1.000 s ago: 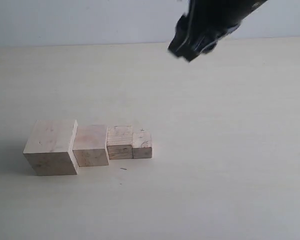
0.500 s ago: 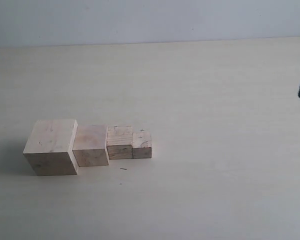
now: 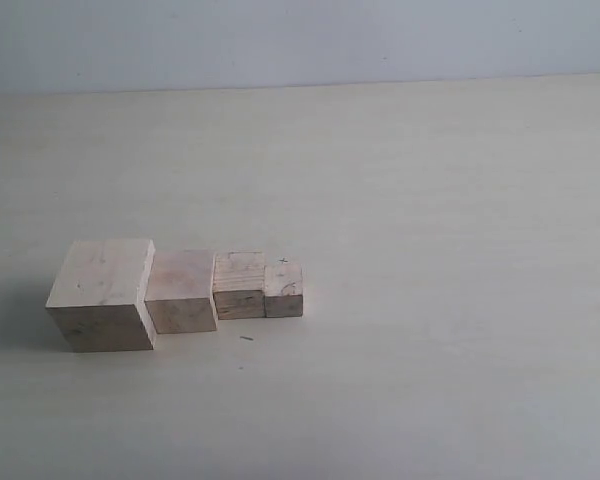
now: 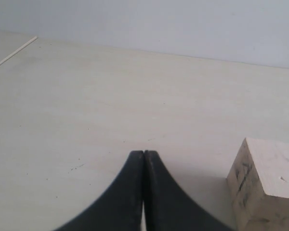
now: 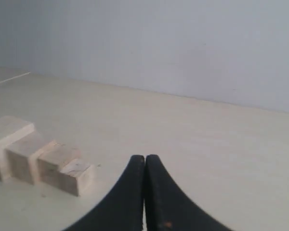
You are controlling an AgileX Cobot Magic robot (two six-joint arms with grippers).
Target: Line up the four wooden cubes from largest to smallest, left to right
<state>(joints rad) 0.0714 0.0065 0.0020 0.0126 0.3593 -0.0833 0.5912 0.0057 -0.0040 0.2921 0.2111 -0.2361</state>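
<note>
Left claw (image 4: pixel 143 159) and right claw (image 5: pixel 145 161) are sitting clenched, empty. The big cube (image 4: pixel 267 185) is lying near the left claw; the four wooden cubes (image 3: pixel 180 290) are forming a touching, descending row at the exterior frame's lower left.

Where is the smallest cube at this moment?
In the exterior view, the smallest cube is the rightmost of the four, in the lower left of the picture. It sits right against the grained cube on its left.

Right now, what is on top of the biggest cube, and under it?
Nothing is on the biggest cube: its top face is bare. It stands on the table; the spot beneath it is covered and cannot be seen.
</note>
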